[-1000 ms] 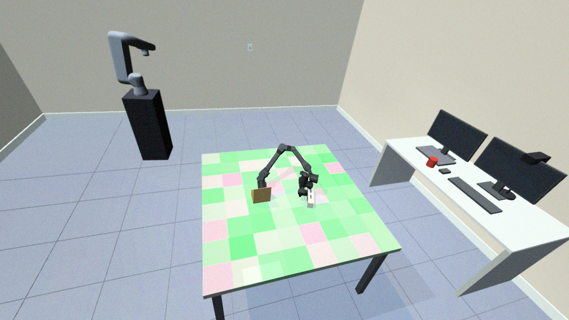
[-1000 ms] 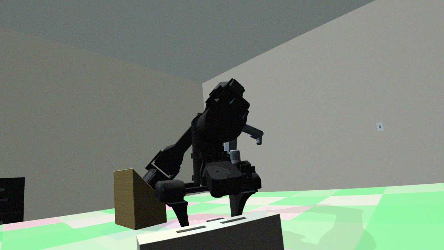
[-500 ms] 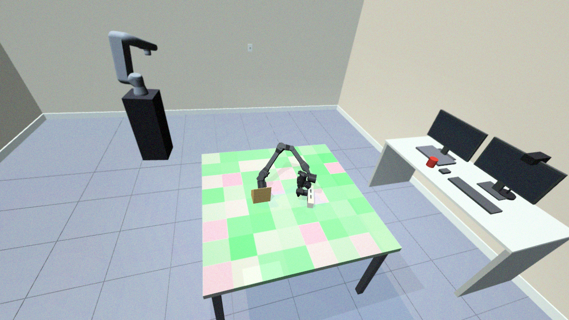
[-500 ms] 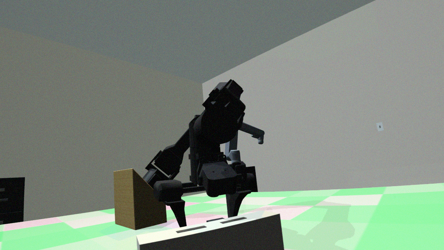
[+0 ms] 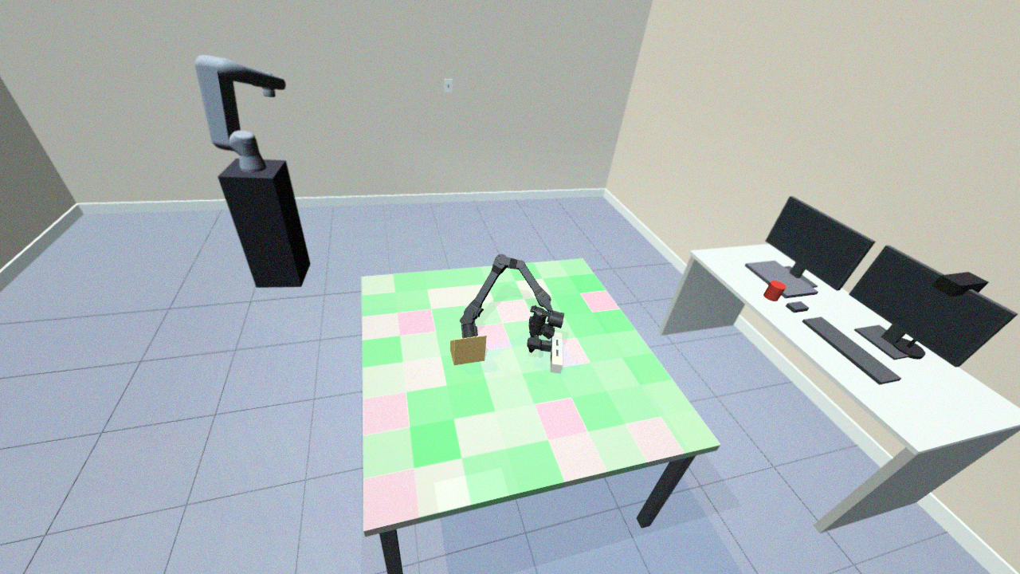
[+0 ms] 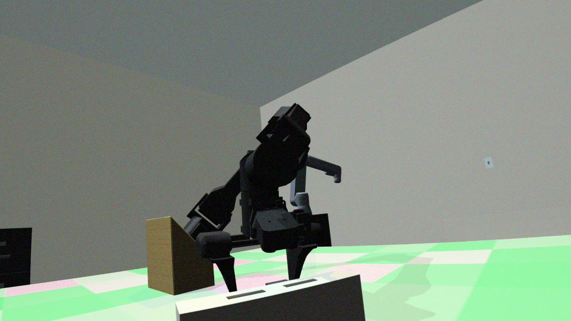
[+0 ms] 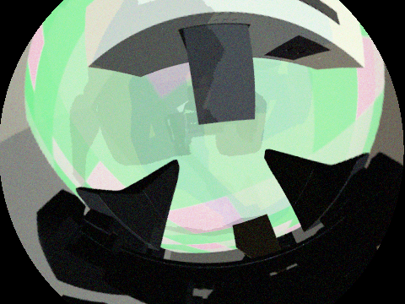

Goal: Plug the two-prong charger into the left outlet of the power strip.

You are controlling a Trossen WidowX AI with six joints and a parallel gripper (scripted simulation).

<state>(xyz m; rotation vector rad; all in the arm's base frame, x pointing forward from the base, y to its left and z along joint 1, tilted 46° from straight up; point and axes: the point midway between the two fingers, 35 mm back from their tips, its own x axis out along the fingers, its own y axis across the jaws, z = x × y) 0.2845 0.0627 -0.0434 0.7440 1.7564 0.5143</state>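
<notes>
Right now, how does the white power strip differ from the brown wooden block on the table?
Colour: the power strip is white, the wooden block is brown.
Shape: the power strip is a long bar with dark slots in its top face; the wooden block is a wedge with one sloped side and no openings.
Place: the power strip lies right by the open gripper; the wooden block stands off to one side of it.
Both rest on the checkered table.

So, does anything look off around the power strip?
Nothing is spilled or broken. The claw hangs open and empty behind the power strip. A dark block, likely the charger, sits against the strip's side and is plugged into the left outlet there.
</notes>
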